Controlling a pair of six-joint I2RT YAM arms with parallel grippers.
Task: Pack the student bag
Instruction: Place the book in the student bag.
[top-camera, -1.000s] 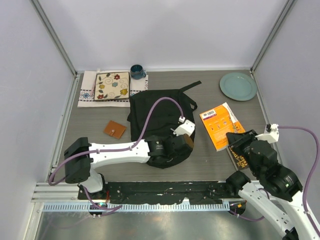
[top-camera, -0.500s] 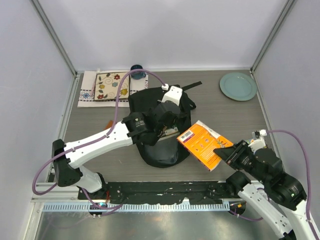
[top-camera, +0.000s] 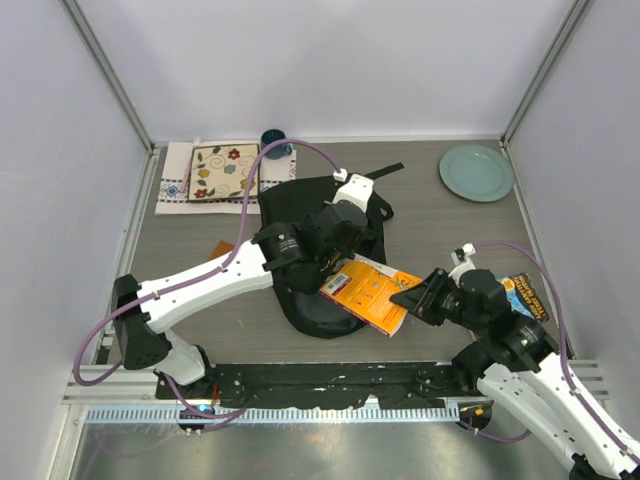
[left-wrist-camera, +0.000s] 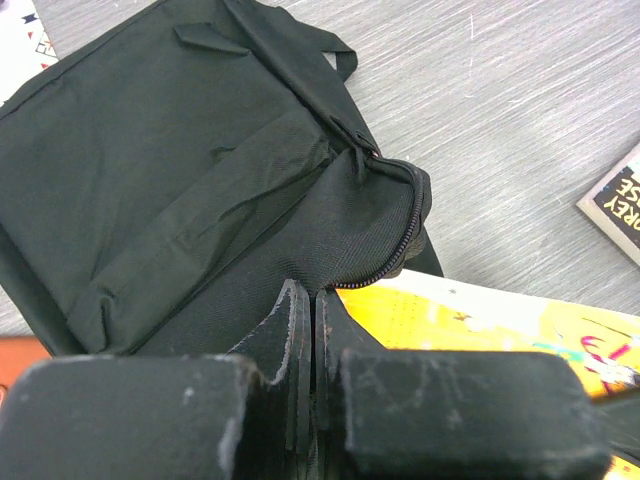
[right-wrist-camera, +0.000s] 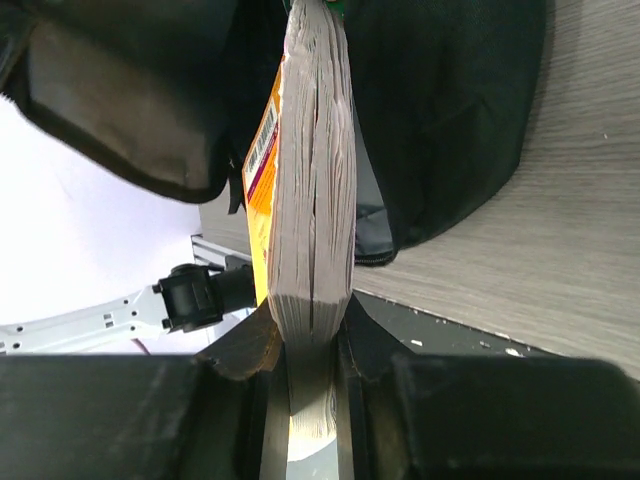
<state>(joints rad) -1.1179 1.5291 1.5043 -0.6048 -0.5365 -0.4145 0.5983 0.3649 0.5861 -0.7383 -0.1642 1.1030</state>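
The student bag is a black backpack lying flat mid-table, its zip edge lifted. My left gripper is above the bag's near half, jaws pressed together on the black fabric beside the zip. An orange paperback book is held by its edge in my right gripper, which is shut on it. The book's far end lies at the bag's opening, under the raised zip edge, as the left wrist view shows the book. In the right wrist view the bag lies around the book's pages.
A dark book lies on the table at the right. A green plate sits at the back right. A blue cup, a floral tile on a cloth, and a brown coaster are at the left.
My right gripper picked the orange book up and carried it left to the bag's mouth. My left gripper lifted the bag's edge up and back, then held nearly still.
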